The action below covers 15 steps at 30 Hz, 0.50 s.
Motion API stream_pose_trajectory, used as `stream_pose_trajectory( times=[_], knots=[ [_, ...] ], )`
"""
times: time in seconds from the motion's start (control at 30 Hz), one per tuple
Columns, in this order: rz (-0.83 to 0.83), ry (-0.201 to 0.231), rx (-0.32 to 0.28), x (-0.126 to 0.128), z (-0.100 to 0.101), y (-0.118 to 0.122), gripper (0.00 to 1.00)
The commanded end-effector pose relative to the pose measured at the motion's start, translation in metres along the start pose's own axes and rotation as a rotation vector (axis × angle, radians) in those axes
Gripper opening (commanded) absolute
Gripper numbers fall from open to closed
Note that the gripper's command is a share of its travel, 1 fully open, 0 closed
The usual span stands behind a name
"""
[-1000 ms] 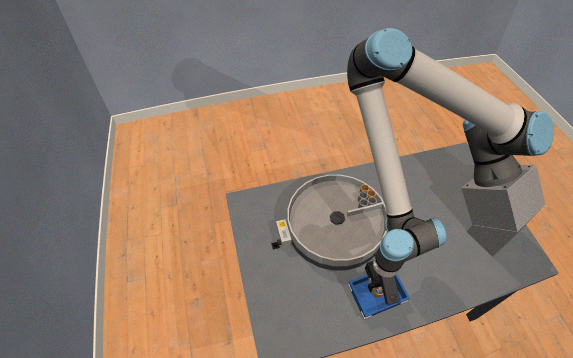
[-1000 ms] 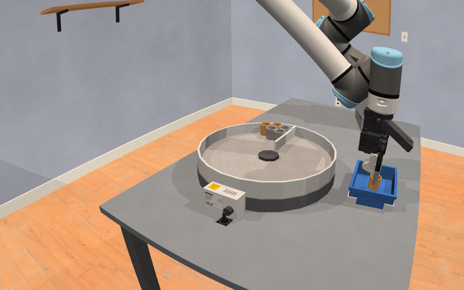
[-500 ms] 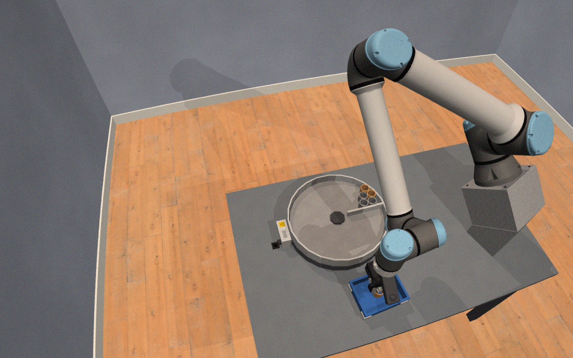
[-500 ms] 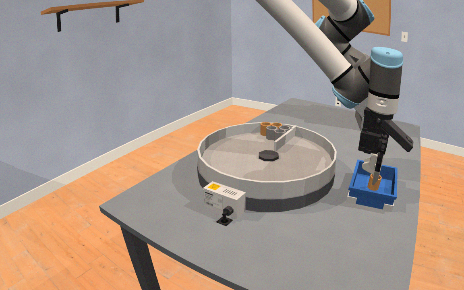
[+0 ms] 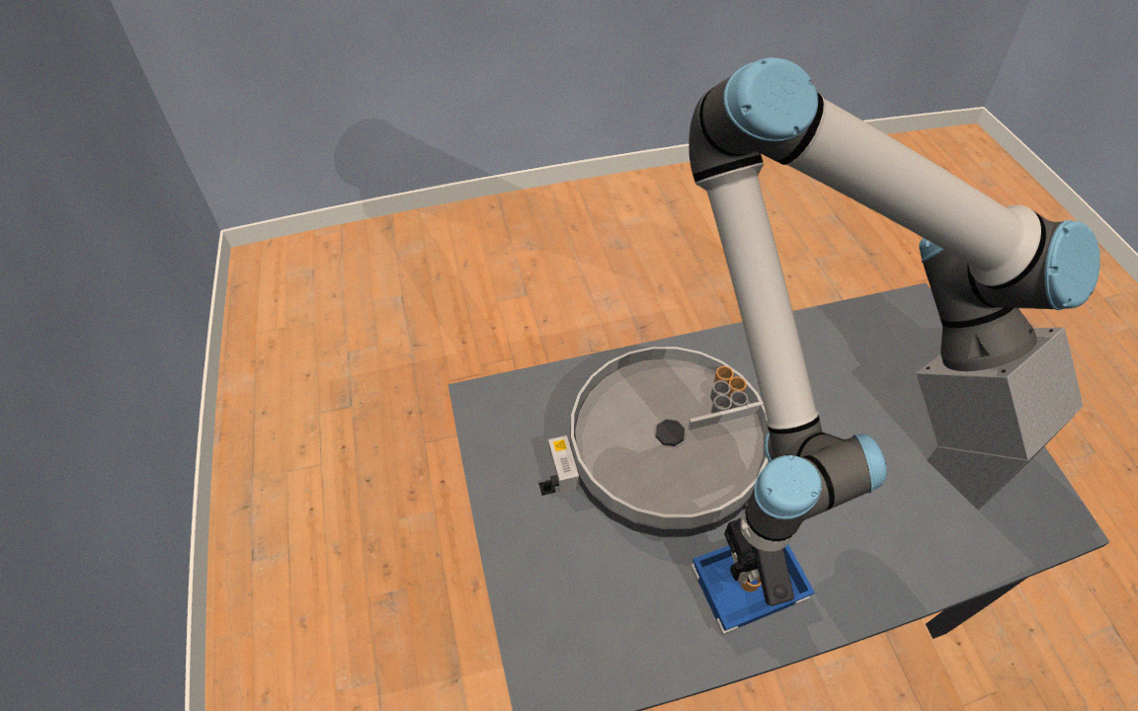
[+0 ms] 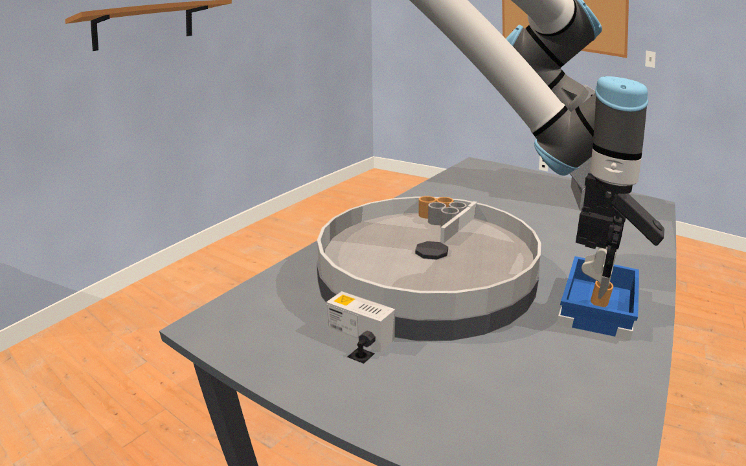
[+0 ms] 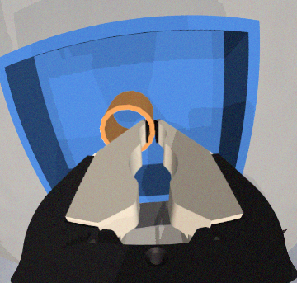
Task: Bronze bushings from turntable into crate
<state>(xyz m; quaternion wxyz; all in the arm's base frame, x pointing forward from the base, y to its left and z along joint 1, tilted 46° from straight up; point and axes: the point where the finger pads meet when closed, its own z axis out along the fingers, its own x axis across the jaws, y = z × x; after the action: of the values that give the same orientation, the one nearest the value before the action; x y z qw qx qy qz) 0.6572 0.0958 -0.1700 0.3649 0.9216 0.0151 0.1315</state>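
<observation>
My gripper (image 7: pixel 151 121) (image 6: pixel 603 277) (image 5: pixel 746 573) is shut on the thin wall of a bronze bushing (image 7: pixel 127 101) (image 6: pixel 602 298) (image 5: pixel 751 584) and holds it upright low inside the blue crate (image 7: pixel 29 97) (image 6: pixel 596 320) (image 5: pixel 732 609). I cannot tell whether the bushing touches the crate floor. On the turntable (image 5: pixel 644 519) (image 6: pixel 422 295), two bronze bushings (image 5: pixel 724 373) (image 6: pixel 425 206) and several steel bushings (image 5: pixel 720 389) (image 6: pixel 437 213) stand clustered against a divider bar (image 5: pixel 723 414) (image 6: pixel 456 223) at the far rim.
The crate sits on the grey table just beside the turntable's rim. A black hub (image 5: pixel 670 432) (image 6: pixel 430 249) marks the turntable's centre. A white control box (image 5: pixel 562 457) (image 6: pixel 359 317) stands against the turntable's other side. The arm's grey pedestal (image 5: pixel 998 397) is at the table's far end.
</observation>
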Motion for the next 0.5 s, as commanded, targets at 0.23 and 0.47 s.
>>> stream_pose_trajectory(
  times=[0.23,0.47],
  knots=[
    [0.000,0.001,0.000,0.0003,0.0028,-0.0001,0.00],
    [0.000,0.001,0.000,0.0003,0.0033,-0.0001,0.00]
  ],
)
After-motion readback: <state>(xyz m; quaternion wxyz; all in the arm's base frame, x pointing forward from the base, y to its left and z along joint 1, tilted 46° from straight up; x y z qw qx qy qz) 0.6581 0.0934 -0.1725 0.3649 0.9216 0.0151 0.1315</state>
